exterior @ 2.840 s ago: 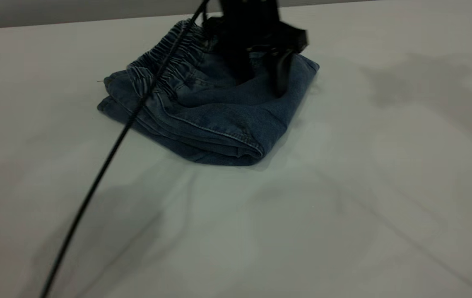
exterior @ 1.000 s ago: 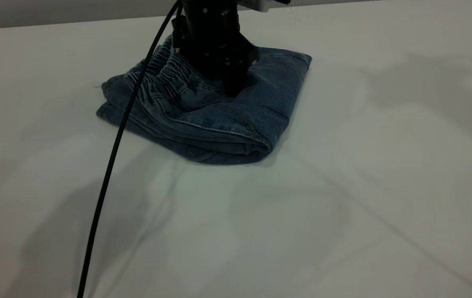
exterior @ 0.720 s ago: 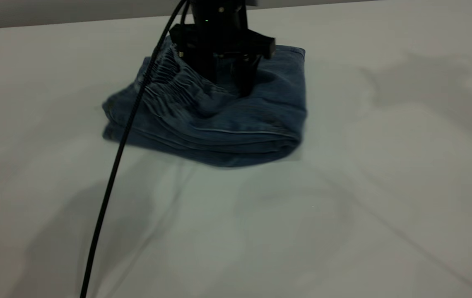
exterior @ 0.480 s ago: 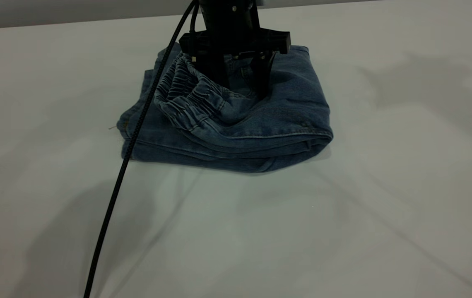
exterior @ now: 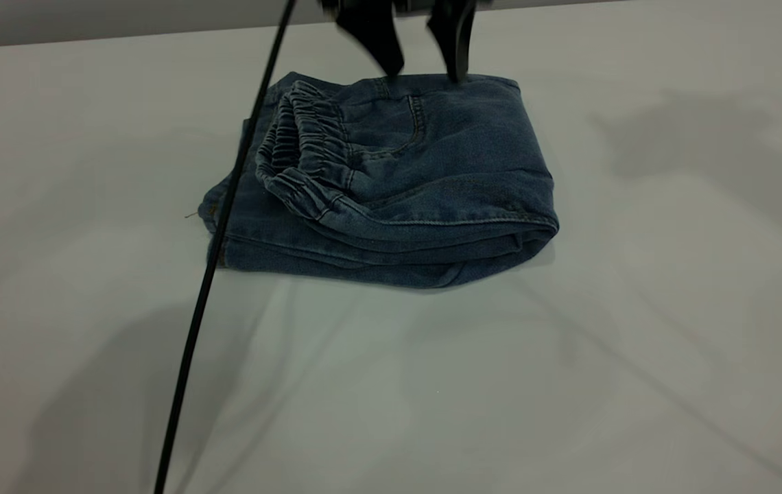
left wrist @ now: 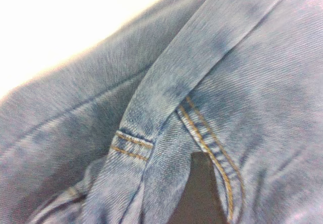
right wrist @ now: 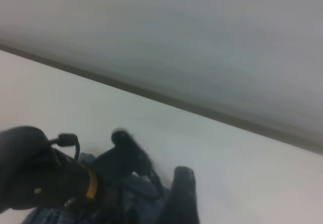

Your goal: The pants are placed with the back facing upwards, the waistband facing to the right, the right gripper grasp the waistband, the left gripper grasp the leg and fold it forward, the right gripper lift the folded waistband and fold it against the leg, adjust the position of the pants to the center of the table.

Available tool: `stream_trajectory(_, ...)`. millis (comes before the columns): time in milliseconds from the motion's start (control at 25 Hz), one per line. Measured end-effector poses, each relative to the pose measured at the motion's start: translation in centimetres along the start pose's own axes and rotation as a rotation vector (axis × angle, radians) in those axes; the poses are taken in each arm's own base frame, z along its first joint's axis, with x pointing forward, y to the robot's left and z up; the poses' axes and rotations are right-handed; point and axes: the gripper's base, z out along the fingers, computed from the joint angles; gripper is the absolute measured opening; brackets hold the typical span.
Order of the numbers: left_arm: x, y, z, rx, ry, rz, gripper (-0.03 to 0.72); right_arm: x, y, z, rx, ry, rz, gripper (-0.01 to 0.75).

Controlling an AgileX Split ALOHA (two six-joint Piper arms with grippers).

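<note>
- The pants (exterior: 432, 185) are seen folded into a compact, layered bundle of blue denim, laid flat on the table (exterior: 569, 384) toward its far side in the exterior view.
- The waistband (exterior: 302, 147) is found on top of the bundle at its left end, gathered and curled over the layers beneath; the rounded fold is turned toward the right.
- A patch pocket's stitched seam is shown on the upper layer, between the waistband and the far edge.
- The left gripper (exterior: 427, 67) is held over the far edge of the pants, its body cut off by the upper border of the exterior view.
- Its two dark fingers (exterior: 378, 38) are spread apart and pointed downward, with no cloth pinched between them.
- The fingertips are placed right at the far hem of the bundle; whether the denim is actually touched cannot be told.
- In the left wrist view the frame is filled with denim and orange stitching, and one dark jaw is seen just over the cloth.
- A black cable (exterior: 223, 213) is hung diagonally in front of the bundle's left end.
- The right gripper (right wrist: 182, 196) is shown only in its own wrist view as a single dark shape, raised over the table near the left gripper (right wrist: 133, 163); whether it is open or closed cannot be told.
</note>
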Motion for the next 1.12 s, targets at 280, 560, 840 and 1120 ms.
stream_trajectory(280,-0.8,-0.6,-9.4,-0.091,-0.17,0.149,0.529,-0.4,1.0,-2.5,-0.029,-0.056,-0.001,0.587)
stream_trajectory(560,0.7,-1.3,-22.2,-0.216,-0.409,0.176,0.529,0.1,3.8,-9.4,-0.101,-0.171,-0.013,0.587)
stream_trajectory(840,6.4,-2.7,-32.9,-0.209,-0.58,0.166,0.529,4.8,6.2,-15.5,-0.118,-0.179,-0.037,0.587)
stream_trajectory(1120,15.4,-3.1,-38.1,-0.189,-0.61,0.166,0.529,12.7,8.1,-19.5,-0.121,-0.148,-0.027,0.587)
